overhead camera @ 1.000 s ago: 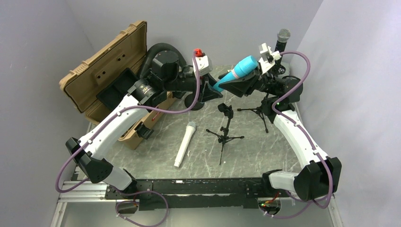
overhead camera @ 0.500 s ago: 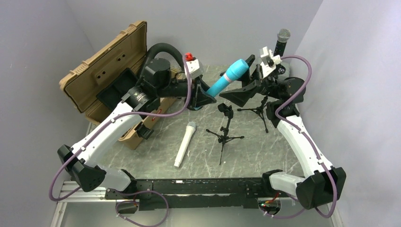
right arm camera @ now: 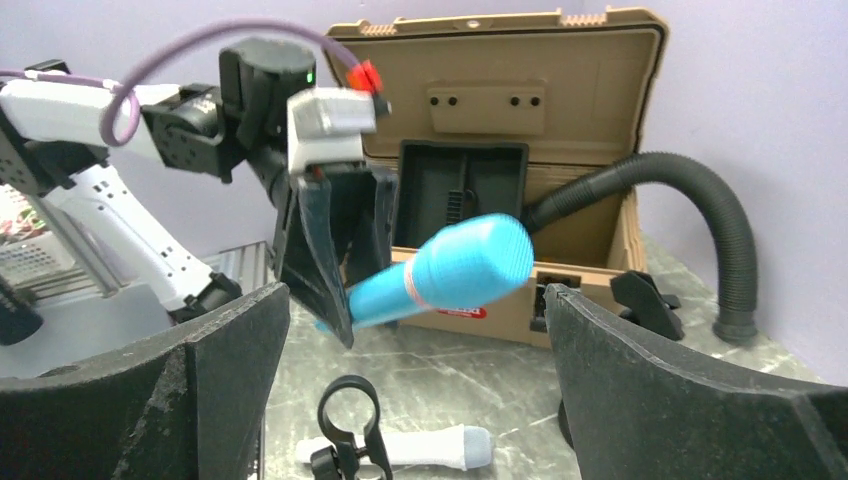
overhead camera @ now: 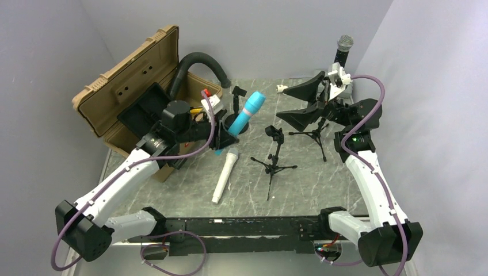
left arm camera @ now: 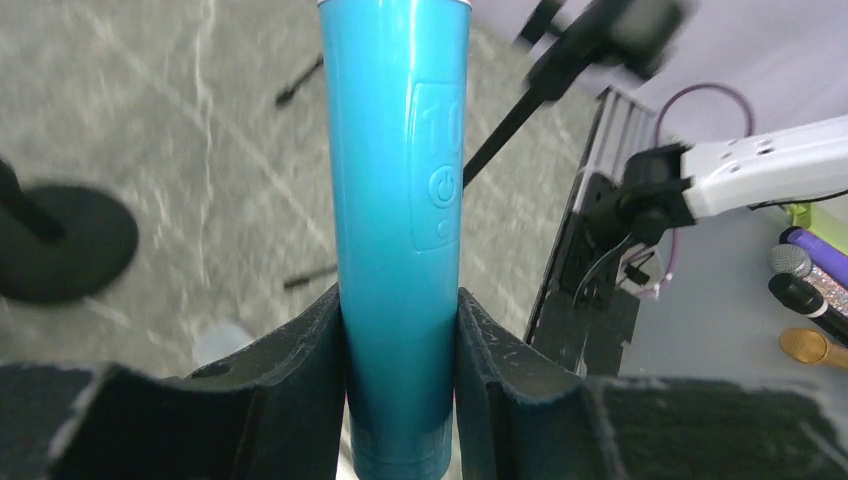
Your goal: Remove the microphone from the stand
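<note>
The blue microphone (left arm camera: 395,240) has a raised panel on its barrel, seen in the left wrist view. On the panel is a power symbol (left arm camera: 441,186), a circle broken by a short stroke. Above it are two embossed characters (left arm camera: 440,128) that may read "10", though the barrel's curve cuts them off. A red-and-white sticker (right arm camera: 462,312) on the tan case (right arm camera: 500,90) is too small to read.

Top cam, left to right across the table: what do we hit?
tan case → blue microphone → empty tripod stand → black microphone
</note>
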Controlling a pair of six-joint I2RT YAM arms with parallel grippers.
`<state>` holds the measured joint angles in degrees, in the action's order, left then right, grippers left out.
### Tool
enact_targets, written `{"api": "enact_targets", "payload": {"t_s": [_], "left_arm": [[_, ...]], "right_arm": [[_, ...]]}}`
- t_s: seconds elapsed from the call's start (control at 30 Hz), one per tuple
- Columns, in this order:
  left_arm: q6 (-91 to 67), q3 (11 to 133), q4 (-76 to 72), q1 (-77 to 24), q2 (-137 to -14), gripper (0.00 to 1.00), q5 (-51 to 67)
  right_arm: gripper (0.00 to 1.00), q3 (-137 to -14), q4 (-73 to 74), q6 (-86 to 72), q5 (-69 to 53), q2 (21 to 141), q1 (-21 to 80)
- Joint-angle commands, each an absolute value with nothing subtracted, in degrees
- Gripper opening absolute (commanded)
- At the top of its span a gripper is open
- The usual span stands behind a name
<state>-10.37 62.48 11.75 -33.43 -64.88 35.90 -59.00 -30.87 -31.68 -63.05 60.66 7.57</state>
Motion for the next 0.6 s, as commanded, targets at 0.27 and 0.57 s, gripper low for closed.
{"api": "enact_targets", "payload": {"t_s": [0.27, 0.57], "left_arm": [[-23.57, 45.05, 4.31, -32.05, -63.43, 0.0, 30.07], [-33.31, 37.63, -2.97, -32.74, -69.18, 0.0, 29.85]], "right_arm": [[1.0, -56.56, -31.59, -30.75, -61.09, 58.35, 2.21], [1.0, -55.55, -30.85, -29.23, -60.23, 58.51, 0.79]]}}
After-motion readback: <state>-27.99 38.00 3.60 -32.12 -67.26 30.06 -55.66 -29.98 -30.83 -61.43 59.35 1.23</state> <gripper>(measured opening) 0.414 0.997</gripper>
